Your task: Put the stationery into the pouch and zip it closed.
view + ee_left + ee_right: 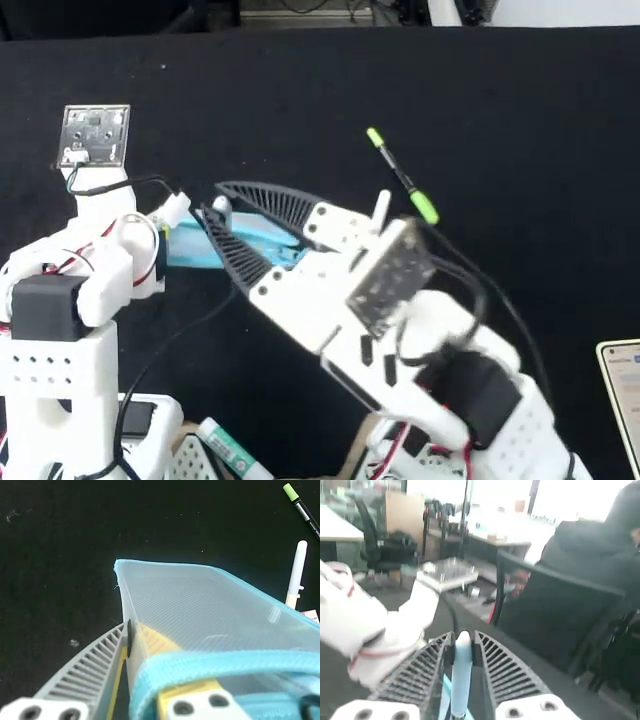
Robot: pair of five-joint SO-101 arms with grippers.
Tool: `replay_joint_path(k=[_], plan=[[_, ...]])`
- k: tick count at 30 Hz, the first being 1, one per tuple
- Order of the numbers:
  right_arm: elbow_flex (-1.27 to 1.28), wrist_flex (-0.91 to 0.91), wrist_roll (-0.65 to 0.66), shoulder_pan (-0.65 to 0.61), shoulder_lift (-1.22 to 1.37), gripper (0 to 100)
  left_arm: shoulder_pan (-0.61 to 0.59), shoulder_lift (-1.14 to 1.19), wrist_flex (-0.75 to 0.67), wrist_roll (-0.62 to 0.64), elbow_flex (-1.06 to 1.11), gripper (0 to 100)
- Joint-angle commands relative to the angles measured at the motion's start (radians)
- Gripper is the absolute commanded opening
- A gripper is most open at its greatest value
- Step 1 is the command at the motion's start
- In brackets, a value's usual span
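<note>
We see left end effector (131, 641) clamped on pouch (210, 610) edge; soft, floppy mesh, so hold by zipper band. Right end effector (463, 639) closed on blue pen (461, 675), light and slick, at pouch's 12 o'clock. Green marker (402, 175) and white pen (380, 208) at 2 o'clock on tabletop (520, 100).

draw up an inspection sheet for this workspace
surface: black table
job's things: mesh pouch and light blue pen both held; green-capped marker and white pen lying on the table
clutter: glue stick by the arm bases; screen device at the table edge
grippers: left gripper shut on pouch; right gripper shut on light blue pen
cables: black cable on the left arm
surroundings: office chair, desks behind
</note>
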Motion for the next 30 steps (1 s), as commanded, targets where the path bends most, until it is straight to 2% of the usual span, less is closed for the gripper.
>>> replay_joint_path(k=[1,6,11,12,18,23,27,30], plan=[[0.091,-0.026,-0.002,-0.006,-0.058,1.1,0.005,-0.006,-0.002,-0.008,-0.061,3],[0.226,-0.017,-0.002,-0.006,-0.157,1.8,0.005,-0.006,-0.005,-0.008,-0.061,3],[0.213,0.095,-0.008,-0.031,-0.17,22.4,0.005,-0.006,-0.006,-0.005,-0.061,3],[0.179,0.137,-0.008,-0.04,-0.173,23.2,0.005,-0.006,-0.006,-0.005,-0.061,3],[-0.202,0.431,0.0,-0.044,-0.168,16.3,0.005,-0.006,-0.006,-0.006,-0.061,3],[-0.285,0.736,0.0,-0.055,-0.108,15.5,0.005,-0.006,-0.006,-0.008,-0.064,3],[-0.22,0.921,-0.008,-0.196,-0.024,15.5,0.004,-0.006,-0.006,-0.008,-0.068,3],[-0.159,0.971,-0.029,-0.325,0.008,15.5,-0.018,-0.006,-0.008,-0.008,-0.068,3]])
